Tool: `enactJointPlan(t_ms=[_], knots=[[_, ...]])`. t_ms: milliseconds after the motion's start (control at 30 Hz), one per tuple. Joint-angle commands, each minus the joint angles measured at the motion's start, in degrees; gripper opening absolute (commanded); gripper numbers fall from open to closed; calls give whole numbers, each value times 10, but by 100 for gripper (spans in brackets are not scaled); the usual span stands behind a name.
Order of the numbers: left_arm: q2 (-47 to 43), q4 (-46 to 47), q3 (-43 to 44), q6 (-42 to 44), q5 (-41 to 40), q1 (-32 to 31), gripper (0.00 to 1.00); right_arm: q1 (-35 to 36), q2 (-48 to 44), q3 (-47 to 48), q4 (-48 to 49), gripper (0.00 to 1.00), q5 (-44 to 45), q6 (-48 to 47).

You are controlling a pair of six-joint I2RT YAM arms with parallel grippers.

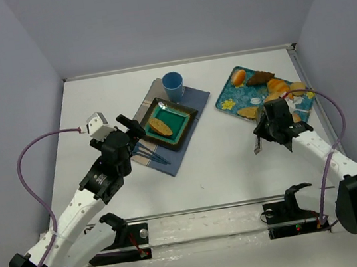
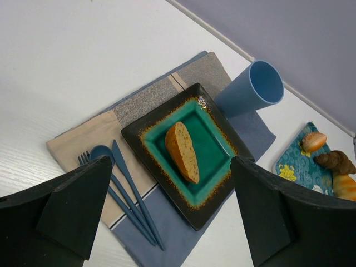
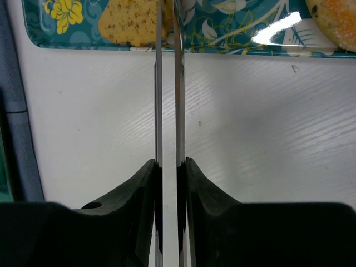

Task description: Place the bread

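Our right gripper [image 3: 168, 167] clamps metal tongs [image 3: 179, 83], their tips at a bread slice [image 3: 130, 22] on the tray [image 3: 233, 33]. Our left gripper [image 2: 171, 161] gapes wide above the plate [image 2: 146, 130] bearing a second slice [image 2: 182, 151].

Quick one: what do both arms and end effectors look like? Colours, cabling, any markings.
The left arm and right arm match: white links, black joints and bases. The left end effector and right end effector are matte black with wedge-shaped fingers. A purple cable loops beside each arm; a white camera box sits at the left wrist. No markings legible.
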Motion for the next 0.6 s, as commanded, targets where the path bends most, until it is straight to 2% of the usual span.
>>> enactJointPlan(t_ms=[0,100,133,333,433,500,533,567], knots=[[-2,23,-4,-2,-19,3,99,-7,-34,-6,39,26,-2,20],[-4,21,-4,-2,-19,3,99,-7,-62,-7,35,10,21,19],[-4,21,-4,-2,-19,3,99,-7,-68,-6,34,7,29,18],[-7,18,-3,-3,-19,3,99,-7,-100,38,22,7,69,-23],[-6,17,-3,-4,-20,3,99,-7,-99,70,23,7,36,-56],[-5,16,-1,-5,-20,3,99,-7,-91,91,35,7,-35,-84],[-5,15,-1,-5,-21,3,99,-7,-89,94,48,7,-105,-92],[-5,15,-1,-5,-21,3,99,-7,-87,95,63,7,-106,-92]])
